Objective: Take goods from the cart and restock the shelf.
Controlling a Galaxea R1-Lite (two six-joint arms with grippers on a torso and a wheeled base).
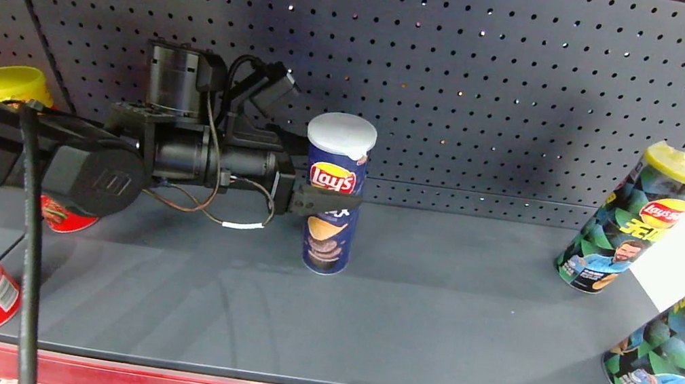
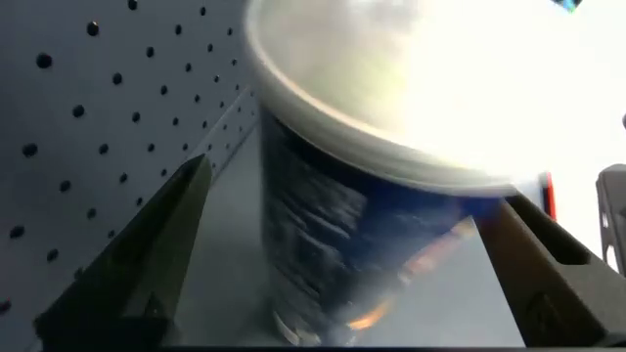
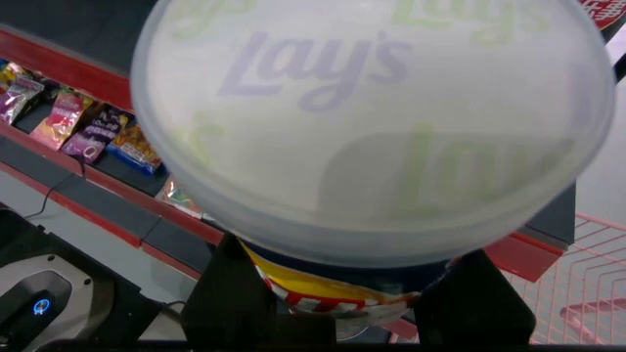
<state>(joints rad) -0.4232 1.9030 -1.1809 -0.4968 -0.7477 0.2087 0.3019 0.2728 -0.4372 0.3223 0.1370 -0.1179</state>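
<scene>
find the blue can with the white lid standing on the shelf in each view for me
head view: the blue can stands mid-way along the shelf, the left gripper around it.
left wrist view: same can, close up, between the fingers.
right wrist view: that is a second can, in the right gripper.
shared landmark: the pegboard behind the can, also in the left wrist view.

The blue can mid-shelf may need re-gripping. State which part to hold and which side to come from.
Hold the blue can at mid-body, below its white lid, coming level from the robot's left, where the left tool brackets it. It stands upright on the shelf, round and straight-walled, so fingers front and back should seat evenly.
</scene>
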